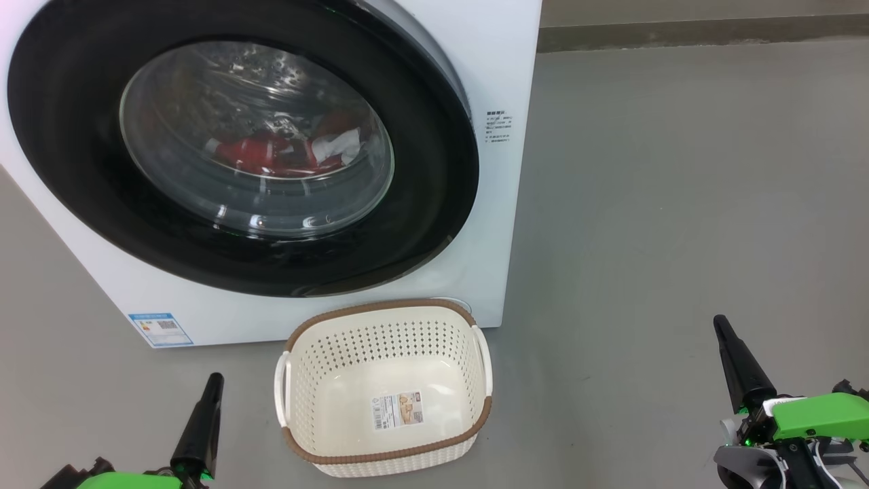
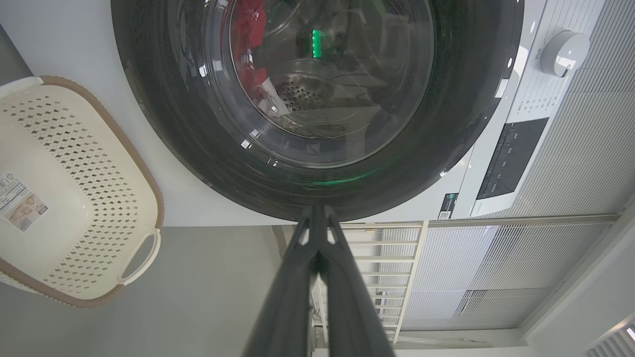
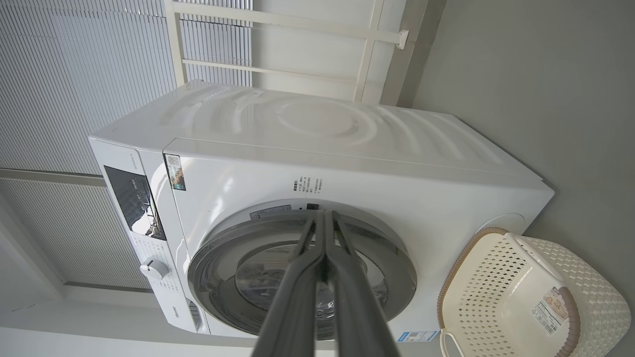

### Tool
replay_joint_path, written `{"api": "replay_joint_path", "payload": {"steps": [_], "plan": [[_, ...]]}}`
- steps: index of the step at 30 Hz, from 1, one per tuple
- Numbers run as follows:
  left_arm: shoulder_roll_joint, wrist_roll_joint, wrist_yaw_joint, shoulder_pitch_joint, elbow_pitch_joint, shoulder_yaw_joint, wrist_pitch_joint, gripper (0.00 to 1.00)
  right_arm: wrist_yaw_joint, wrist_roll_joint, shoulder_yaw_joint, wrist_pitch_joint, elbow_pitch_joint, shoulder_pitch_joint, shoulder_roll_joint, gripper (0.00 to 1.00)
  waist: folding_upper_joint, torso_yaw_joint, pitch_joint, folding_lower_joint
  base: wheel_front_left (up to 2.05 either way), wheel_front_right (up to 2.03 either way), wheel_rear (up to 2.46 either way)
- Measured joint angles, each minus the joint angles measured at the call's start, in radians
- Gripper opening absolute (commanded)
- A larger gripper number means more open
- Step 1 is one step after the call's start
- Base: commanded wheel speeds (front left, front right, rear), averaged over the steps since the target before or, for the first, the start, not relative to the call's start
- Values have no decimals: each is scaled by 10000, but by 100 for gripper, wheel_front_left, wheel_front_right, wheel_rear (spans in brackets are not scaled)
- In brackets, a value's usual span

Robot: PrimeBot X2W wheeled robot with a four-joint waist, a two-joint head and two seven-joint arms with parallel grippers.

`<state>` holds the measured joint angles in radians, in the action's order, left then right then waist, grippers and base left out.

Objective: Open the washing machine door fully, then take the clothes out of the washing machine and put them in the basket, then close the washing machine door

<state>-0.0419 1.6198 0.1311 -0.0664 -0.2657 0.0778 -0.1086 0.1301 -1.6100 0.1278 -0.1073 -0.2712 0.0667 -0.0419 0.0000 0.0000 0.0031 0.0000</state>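
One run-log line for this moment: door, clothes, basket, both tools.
door looks slightly open | clothes inside washer | basket empty, on floor | left tool shut, empty | right tool shut, empty

Drum access: the washing machine door (image 1: 68,170) is only slightly open, its glass standing between any gripper and the clothes (image 1: 265,153).
Door's right edge: open grey floor (image 1: 679,204) beside it gives room to approach.
Basket: the basket (image 1: 380,343) stands just before the machine's lower right, mouth up and unobstructed.
Basket's sides: bare floor on both.
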Motion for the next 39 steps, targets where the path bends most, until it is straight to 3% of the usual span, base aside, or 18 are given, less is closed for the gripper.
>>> {"api": "replay_joint_path", "payload": {"steps": [29,30,39], "plan": [[0,0,0,0,0,0,0,0,0,0,0,0,0,0,0,0,0,0,0,0,0,0,0],[2,4,0,10,-15,-6,2,100,2,0,-8,2,-19,-9,8,100,0,0,0,1,0,0,0],[182,4,0,482,-562,-115,63,100,0,2,-134,77,-627,-590,236,100,0,9,8,2,0,0,0]]}}
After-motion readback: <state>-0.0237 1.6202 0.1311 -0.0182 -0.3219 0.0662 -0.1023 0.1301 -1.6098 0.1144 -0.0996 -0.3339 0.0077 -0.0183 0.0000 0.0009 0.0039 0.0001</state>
